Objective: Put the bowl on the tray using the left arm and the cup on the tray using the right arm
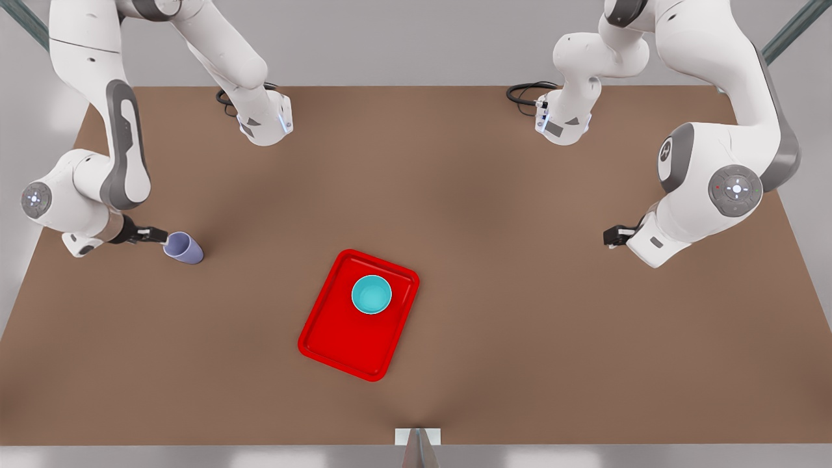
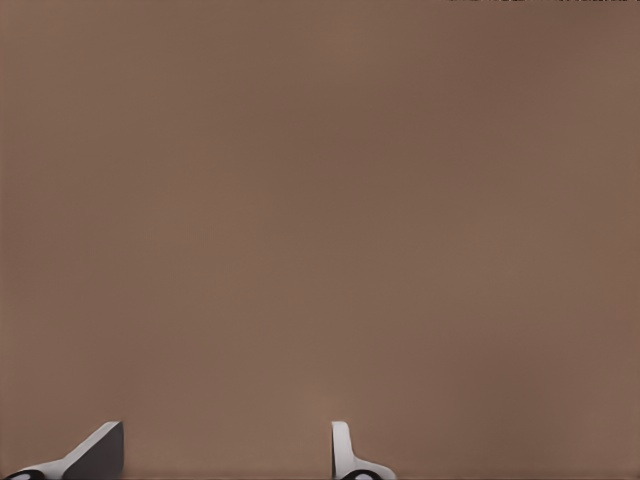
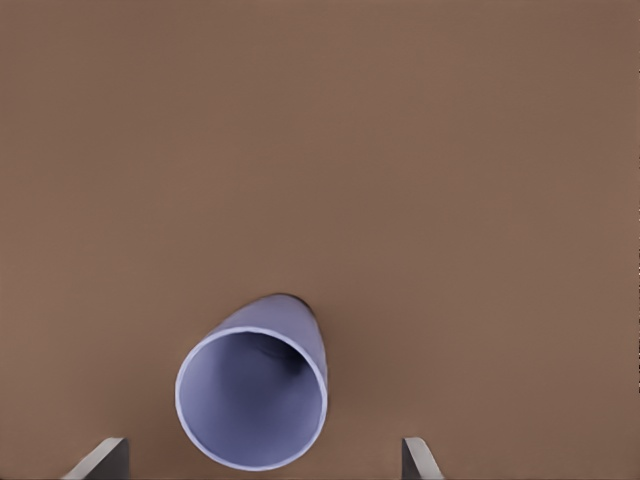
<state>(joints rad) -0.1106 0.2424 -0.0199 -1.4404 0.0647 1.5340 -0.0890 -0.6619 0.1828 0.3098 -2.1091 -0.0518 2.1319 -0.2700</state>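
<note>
The right arm's black two-finger gripper (image 1: 158, 234) is hanging at the front view's left with its fingers (image 3: 100, 459) spread wide, and the small lavender handleless cup (image 1: 184, 248) is lying between them, not yet pinched. The wrist view is looking into the cup's mouth (image 3: 252, 398), so the fingers seem to be lining up on both sides of the rim for a grasp.

The left arm's black gripper (image 1: 612, 235) is waiting at the front view's right, fingers (image 2: 343, 450) apart and holding nothing, above the bare brown table (image 2: 320, 200).

The shallow teal round bowl (image 1: 372, 294) is sitting inside the flat red rectangular tray (image 1: 325, 338), near its far end, so its half of the task looks finished. The near part of the tray is free, I think for the cup.
</note>
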